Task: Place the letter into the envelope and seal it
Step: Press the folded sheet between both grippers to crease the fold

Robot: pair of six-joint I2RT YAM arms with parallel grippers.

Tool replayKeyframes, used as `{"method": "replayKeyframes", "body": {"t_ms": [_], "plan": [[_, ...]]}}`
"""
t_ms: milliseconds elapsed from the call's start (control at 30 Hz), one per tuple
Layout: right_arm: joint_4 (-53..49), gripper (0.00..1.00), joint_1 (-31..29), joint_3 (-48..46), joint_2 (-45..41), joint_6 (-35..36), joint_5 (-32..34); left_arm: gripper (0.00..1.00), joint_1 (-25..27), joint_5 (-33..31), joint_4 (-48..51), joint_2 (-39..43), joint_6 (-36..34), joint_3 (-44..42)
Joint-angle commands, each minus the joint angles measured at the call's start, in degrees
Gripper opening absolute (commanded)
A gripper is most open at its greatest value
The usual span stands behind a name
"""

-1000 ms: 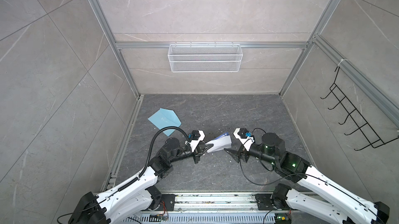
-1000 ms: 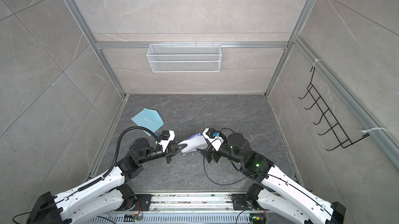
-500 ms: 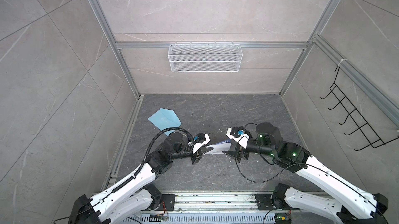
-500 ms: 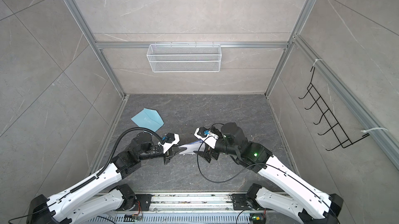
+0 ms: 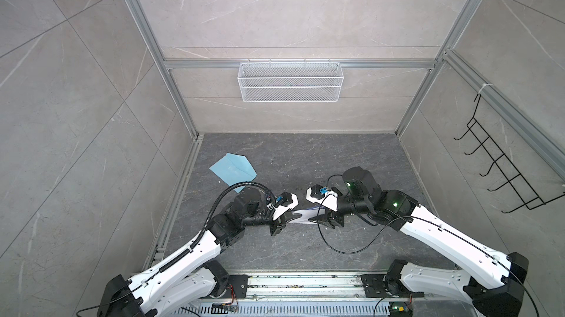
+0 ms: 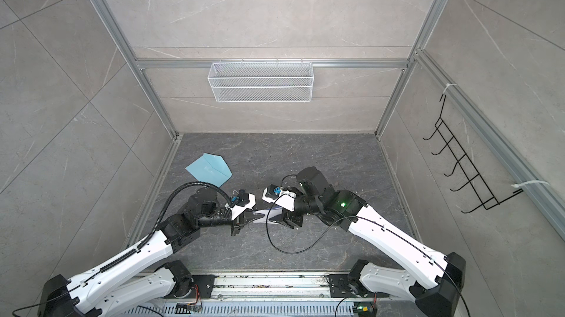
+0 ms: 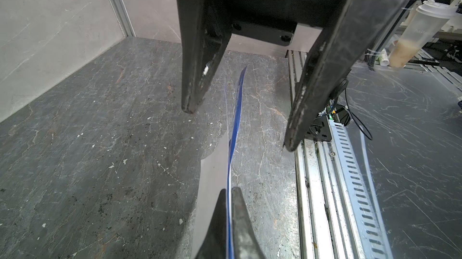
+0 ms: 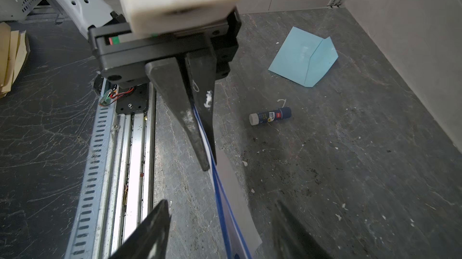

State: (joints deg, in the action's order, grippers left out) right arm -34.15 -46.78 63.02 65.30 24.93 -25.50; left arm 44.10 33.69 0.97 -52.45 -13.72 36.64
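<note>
**Right wrist view: letter pinched above the desk, envelope lying apart**

Seen from the left wrist, the left tool point(image 7: 228, 191) is clenched on the letter point(image 7: 237, 110), which stands edge-on above the desk point(image 7: 100, 145) and runs away from the jaws. At its far end the right tool point(image 7: 239, 129) has its jaws apart, one on each side of the sheet. Neither one presses the paper, as far as I can see. In the right wrist view two blue edges run side by side, so the letter seems to be folded.

Beyond the tools a glue stick point(image 8: 270, 115) lies on the desk. Further out the envelope point(image 8: 300, 60) rests near the corner, with its flap raised and open. In both top views the envelope is well apart from the letter, toward the left wall.

I judge the task to be at an early stage. The letter is lifted and perhaps folded, but it is not in the envelope. Inserting it, gluing the flap and pressing it shut are all left.
</note>
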Motion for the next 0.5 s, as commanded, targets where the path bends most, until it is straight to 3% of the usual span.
{"method": "replayKeyframes", "body": {"t_ms": [0, 133, 367, 467], "plan": [[-1.8, 0.58, 0.2, 2.2, 0.9, 1.0, -2.0, 0.00, -0.1, 2.3, -2.9, -0.1, 0.0, 2.0], [-0.7, 0.44, 0.2, 1.8, 1.4, 0.7, -2.1, 0.00, -0.2, 2.4, -3.9, -0.1, 0.8, 1.7], [1.8, 0.10, 0.2, 1.1, 1.5, -1.3, -0.6, 0.00, -0.1, 1.5, -6.5, -0.8, 2.9, 1.1], [2.6, 0.00, 0.2, 0.9, 0.7, -2.0, 0.9, 0.06, -0.1, 1.4, -8.1, -1.3, 3.9, 0.9]]}}
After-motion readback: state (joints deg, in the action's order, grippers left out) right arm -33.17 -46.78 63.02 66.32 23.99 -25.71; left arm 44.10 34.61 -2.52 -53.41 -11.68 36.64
